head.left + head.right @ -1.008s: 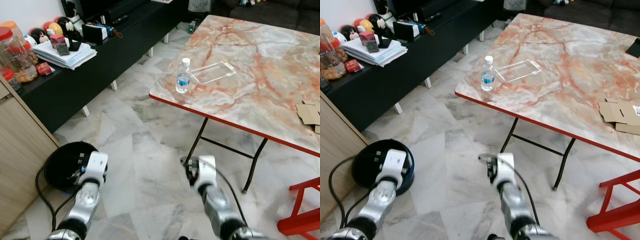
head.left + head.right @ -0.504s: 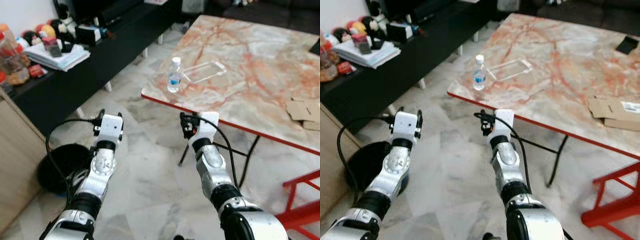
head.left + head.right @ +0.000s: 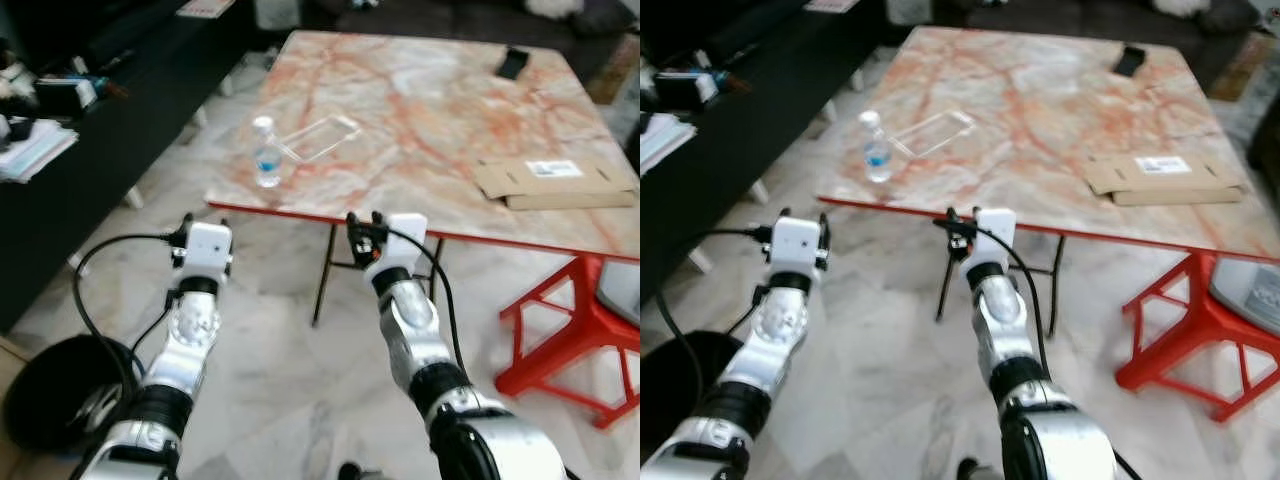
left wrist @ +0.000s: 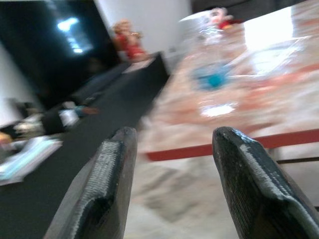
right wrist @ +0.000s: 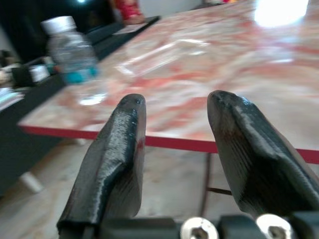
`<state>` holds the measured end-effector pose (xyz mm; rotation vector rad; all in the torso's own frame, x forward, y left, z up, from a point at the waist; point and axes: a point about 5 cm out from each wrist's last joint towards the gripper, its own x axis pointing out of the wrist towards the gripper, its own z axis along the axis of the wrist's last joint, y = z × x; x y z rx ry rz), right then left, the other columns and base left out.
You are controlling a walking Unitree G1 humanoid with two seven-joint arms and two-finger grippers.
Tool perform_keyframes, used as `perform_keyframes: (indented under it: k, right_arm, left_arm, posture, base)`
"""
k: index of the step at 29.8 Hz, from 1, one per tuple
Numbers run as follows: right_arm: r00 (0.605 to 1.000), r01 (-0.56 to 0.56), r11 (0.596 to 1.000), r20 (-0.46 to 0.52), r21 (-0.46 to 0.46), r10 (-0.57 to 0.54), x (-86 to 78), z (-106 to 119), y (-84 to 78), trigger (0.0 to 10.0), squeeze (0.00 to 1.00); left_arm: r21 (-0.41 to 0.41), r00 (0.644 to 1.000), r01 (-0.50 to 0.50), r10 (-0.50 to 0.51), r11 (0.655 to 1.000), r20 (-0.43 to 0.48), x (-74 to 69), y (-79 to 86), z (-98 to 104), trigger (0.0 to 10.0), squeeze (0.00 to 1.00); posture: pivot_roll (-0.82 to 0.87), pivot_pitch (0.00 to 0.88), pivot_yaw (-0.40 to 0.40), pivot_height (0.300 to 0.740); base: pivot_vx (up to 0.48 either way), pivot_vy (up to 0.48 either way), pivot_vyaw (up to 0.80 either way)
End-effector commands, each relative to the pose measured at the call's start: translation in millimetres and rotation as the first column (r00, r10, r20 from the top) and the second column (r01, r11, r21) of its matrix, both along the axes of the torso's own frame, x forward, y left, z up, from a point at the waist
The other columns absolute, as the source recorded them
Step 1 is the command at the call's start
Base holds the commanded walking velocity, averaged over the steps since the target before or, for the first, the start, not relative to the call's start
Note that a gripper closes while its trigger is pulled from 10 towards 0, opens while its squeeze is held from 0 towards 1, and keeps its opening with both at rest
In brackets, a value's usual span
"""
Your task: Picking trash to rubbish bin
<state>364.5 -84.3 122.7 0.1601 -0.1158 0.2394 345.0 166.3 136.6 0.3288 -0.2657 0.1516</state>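
- Both arms are showing silver metal segments with black joint rings, and each one is ending in a white box-shaped wrist block.
- A thin black cable is looping out from the side of each arm.
- The left gripper (image 4: 172, 184) is carrying two long black fingers (image 4: 102, 191) with a fine ribbed texture and rounded tips.
- The right gripper (image 5: 174, 149) is having the same black fingers (image 5: 117, 164), and two silver screws are shining at their base.
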Motion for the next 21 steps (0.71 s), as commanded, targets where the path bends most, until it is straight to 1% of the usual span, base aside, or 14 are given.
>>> perform_keyframes:
  k: [1, 8, 12, 19, 21]
  right_arm:
    - [1.000, -0.002, 1.000, 0.021, 0.007, 0.002, 1.8, 6, 1.0, 10.0, 0.00]
    - [1.000, -0.009, 1.000, 0.026, 0.018, 0.008, 2.2, 8, 3.8, 10.0, 0.00]
    - [0.999, -0.013, 1.000, 0.030, 0.019, 0.012, 2.9, 10, 6.2, 10.0, 0.00]
    - [0.999, -0.018, 0.999, 0.049, 0.032, 0.016, 3.1, 14, 8.1, 10.0, 0.00]
    - [0.997, -0.024, 0.999, 0.073, 0.032, 0.022, 4.5, 20, 9.8, 10.0, 0.00]
  left_arm:
    - [-0.021, 1.000, 0.010, -0.010, 1.000, 0.010, -0.9, -3.9, 1, 10.0, 0.00]
    - [-0.017, 1.000, 0.026, -0.026, 1.000, 0.016, -0.8, -6.1, 5, 10.0, 0.00]
    - [-0.007, 0.999, 0.032, -0.031, 0.999, 0.034, 0.7, -8.7, 11, 10.0, 0.00]
    - [-0.019, 0.999, 0.031, -0.030, 0.999, 0.036, 2.0, -9.1, 15, 10.0, 0.00]
    - [-0.018, 0.999, 0.023, -0.022, 1.000, 0.048, 3.6, -8.3, 20, 10.0, 0.00]
  posture:
    - [0.13, 0.067, -0.009, 0.740]
    - [0.13, 0.070, -0.010, 0.740]
    - [0.13, 0.082, -0.010, 0.740]
    - [0.13, 0.088, -0.007, 0.740]
    - [0.13, 0.096, -0.006, 0.740]
  base:
    - [0.000, 0.000, -0.80]
    - [0.000, 0.000, -0.80]
    - [0.000, 0.000, 0.00]
    - [0.000, 0.000, 0.00]
    - [0.274, 0.000, 0.00]
